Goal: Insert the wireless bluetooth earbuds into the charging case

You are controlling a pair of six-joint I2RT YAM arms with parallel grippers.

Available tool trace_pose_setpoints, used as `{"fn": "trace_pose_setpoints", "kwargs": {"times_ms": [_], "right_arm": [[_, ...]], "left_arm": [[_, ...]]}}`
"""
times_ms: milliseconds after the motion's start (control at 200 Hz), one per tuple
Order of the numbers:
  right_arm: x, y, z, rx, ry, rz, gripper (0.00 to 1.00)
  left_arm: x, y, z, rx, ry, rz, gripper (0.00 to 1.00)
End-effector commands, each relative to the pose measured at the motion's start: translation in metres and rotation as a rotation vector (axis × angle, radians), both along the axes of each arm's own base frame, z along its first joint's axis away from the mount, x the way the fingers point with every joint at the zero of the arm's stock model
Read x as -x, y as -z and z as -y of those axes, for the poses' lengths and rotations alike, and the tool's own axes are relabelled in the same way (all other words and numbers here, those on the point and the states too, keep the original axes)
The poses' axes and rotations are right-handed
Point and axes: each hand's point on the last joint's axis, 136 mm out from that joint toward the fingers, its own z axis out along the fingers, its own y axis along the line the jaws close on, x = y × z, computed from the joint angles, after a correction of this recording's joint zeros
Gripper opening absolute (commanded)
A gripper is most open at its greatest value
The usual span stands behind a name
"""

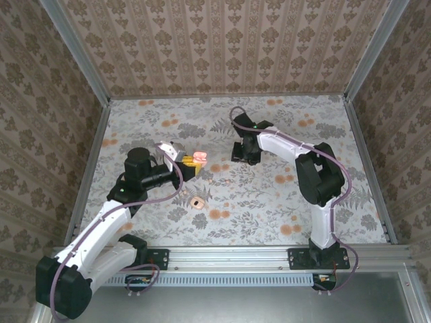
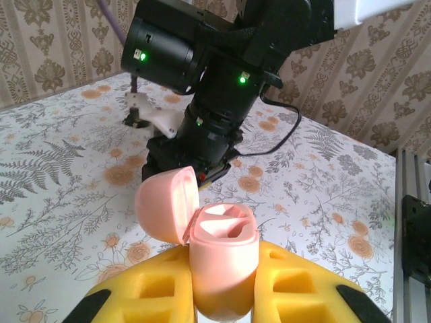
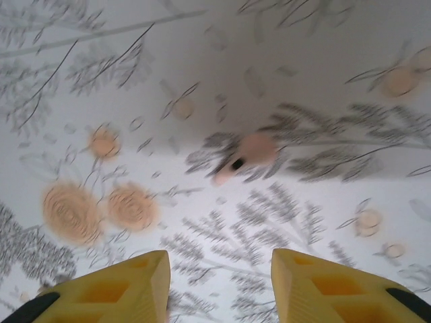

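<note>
1. Clamps the charging case (image 2: 222, 266) between the left fingers (image 2: 145, 286), above the surface (image 1: 269, 208), left of its middle.
2. Keeps the long axis in line with those fingers, lid (image 2: 167, 205) swung open, mouth facing the right arm (image 1: 289, 149).
3. Reaches in from the near left corner, elbow bent.
4. Points the right fingers (image 3: 323, 282) downward, spread wide and empty, over a blurred earbud (image 3: 246, 151).
5. Lying nearer the near edge: a second earbud (image 1: 196, 201).

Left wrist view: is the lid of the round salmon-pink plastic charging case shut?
No: the salmon-pink plastic charging case, held in the left gripper, has its lid swung open, showing the hollow inside.
</note>
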Motion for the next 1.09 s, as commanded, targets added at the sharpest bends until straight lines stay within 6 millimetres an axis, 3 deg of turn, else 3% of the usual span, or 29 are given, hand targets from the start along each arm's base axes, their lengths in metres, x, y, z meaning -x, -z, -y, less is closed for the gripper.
{"fn": "trace_pose_setpoints", "kwargs": {"times_ms": [0, 560, 770, 1090], "right_arm": [[-0.004, 0.002, -0.005, -0.003, 0.010, -0.015, 0.45], [-0.030, 0.031, -0.002, 0.082, 0.022, -0.063, 0.46], [-0.029, 0.034, 0.004, 0.123, 0.008, -0.070, 0.44], [-0.022, 0.035, -0.006, 0.118, -0.051, -0.073, 0.37]], "left_arm": [[0.001, -0.002, -0.001, -0.011, -0.001, 0.027, 0.00], [0.009, 0.001, 0.006, -0.024, 0.028, 0.035, 0.00], [0.008, 0.001, 0.006, -0.024, 0.026, 0.036, 0.00], [0.008, 0.000, 0.006, -0.024, 0.025, 0.032, 0.00]]}}
